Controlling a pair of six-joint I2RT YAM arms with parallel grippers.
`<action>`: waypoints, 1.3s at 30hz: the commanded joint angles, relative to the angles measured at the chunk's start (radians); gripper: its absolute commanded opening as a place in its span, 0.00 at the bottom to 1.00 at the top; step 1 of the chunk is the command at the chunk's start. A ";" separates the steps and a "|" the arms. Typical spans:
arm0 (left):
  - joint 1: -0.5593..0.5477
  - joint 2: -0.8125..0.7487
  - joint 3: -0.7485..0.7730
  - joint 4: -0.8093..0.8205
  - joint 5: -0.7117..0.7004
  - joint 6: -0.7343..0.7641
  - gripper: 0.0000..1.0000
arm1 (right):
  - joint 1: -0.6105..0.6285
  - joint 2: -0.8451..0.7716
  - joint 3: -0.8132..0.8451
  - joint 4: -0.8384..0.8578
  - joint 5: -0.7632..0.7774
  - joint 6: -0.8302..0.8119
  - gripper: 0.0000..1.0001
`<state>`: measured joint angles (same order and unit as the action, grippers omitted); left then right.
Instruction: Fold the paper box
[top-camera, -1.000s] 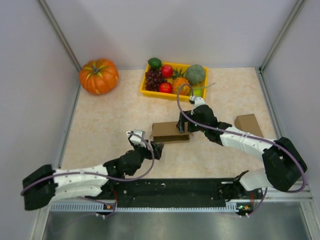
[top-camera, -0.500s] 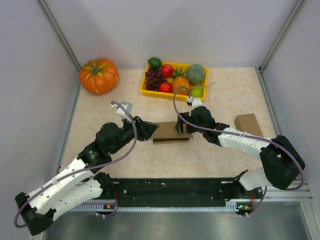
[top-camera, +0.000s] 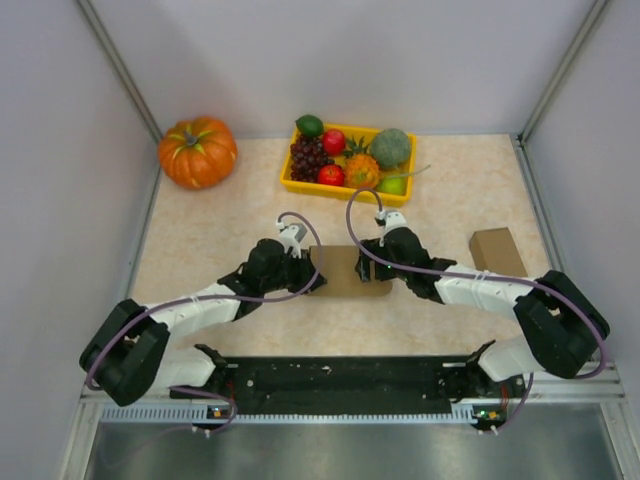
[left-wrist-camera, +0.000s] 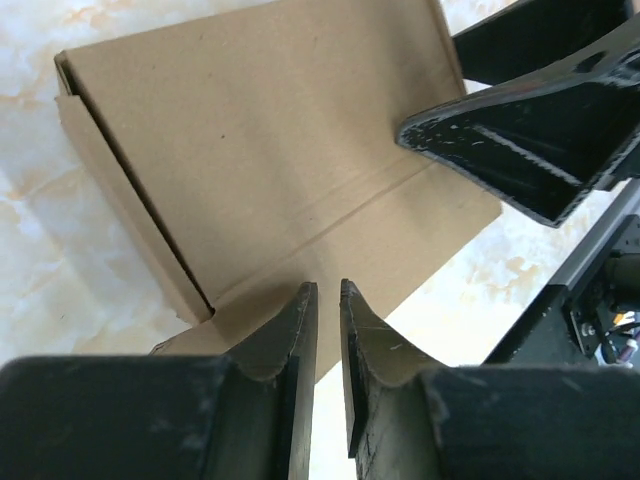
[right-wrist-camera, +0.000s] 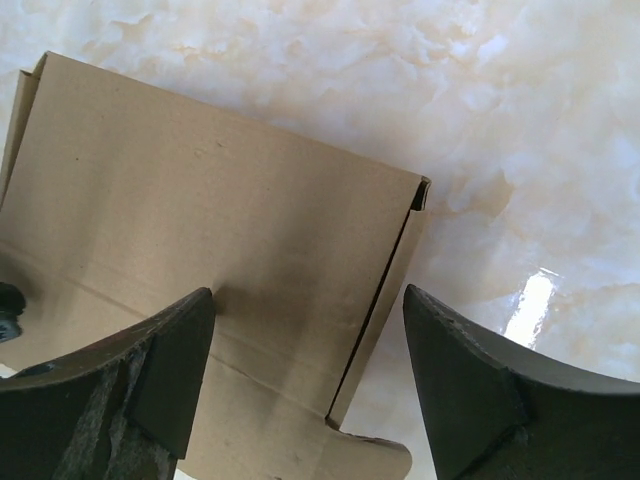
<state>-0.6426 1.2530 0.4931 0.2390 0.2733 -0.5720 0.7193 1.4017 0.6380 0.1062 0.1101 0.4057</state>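
Left end effector (left-wrist-camera: 326, 288), box (left-wrist-camera: 270, 150) seemingly flat

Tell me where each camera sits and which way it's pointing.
Top external: above and behind the bases, facing down onto the table; both arms show.
Left wrist: on the left arm, facing down at the paper box; left gripper at bottom.
Right wrist: on the right arm, facing down at the box; right gripper, open, at bottom.
All three views share the box.
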 joint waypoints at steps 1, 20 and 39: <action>-0.003 0.049 -0.017 0.132 -0.014 0.037 0.20 | 0.012 -0.020 -0.023 0.024 -0.019 0.036 0.74; 0.006 -0.231 0.085 -0.272 -0.138 0.104 0.76 | -0.090 -0.156 0.074 -0.322 -0.182 -0.022 0.74; 0.199 0.200 0.180 -0.072 0.159 0.087 0.75 | -0.234 0.052 0.146 -0.195 -0.478 -0.012 0.56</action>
<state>-0.4606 1.3987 0.6292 0.0956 0.3290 -0.4648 0.5148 1.4193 0.7429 -0.1768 -0.2874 0.3855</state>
